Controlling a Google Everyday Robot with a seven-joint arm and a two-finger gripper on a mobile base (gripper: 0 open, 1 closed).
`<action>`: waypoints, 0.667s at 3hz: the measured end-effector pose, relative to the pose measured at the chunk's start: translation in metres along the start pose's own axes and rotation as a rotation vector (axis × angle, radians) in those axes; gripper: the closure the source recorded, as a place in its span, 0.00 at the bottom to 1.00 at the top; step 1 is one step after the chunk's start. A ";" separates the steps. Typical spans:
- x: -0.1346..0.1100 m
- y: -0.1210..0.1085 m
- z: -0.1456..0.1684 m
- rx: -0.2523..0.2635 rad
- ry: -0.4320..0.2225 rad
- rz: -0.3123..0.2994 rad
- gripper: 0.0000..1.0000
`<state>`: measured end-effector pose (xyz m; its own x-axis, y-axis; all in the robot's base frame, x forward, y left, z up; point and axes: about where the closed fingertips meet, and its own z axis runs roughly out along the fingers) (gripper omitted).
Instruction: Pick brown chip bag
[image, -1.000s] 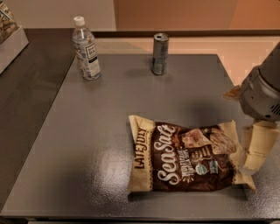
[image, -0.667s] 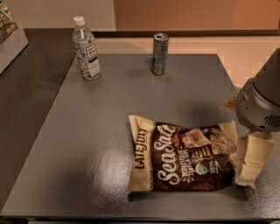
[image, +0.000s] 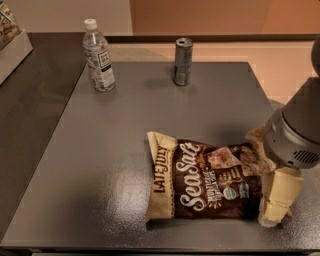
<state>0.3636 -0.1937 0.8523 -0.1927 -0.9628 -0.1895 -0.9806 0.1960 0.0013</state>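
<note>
The brown chip bag (image: 205, 182) lies flat on the grey table (image: 100, 150), right of centre near the front edge. Its centre is dark brown, its left end is tan with "LATE JULY" lettering, and white "Sea Salt" script runs across it. My gripper (image: 267, 167) hangs from the grey wrist (image: 295, 132) at the bag's right end. It is open. One cream finger (image: 277, 197) is low at the bag's near right corner, and the other (image: 255, 134) is at the far right corner. The bag's right end lies between them, partly hidden.
A clear water bottle (image: 98, 56) stands at the table's back left. A grey can (image: 183, 61) stands at back centre. A dark counter (image: 30, 100) adjoins on the left, with a box (image: 11, 42) at its far end. The table's right edge runs close beside the gripper.
The gripper has moved down and a little left, so its fingers now straddle the bag's right end. The bag, bottle and can have not moved.
</note>
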 end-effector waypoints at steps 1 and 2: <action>-0.004 0.000 0.006 0.025 -0.024 0.005 0.17; -0.007 -0.002 0.010 0.048 -0.037 0.001 0.40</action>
<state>0.3670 -0.1857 0.8440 -0.1914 -0.9553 -0.2253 -0.9774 0.2064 -0.0452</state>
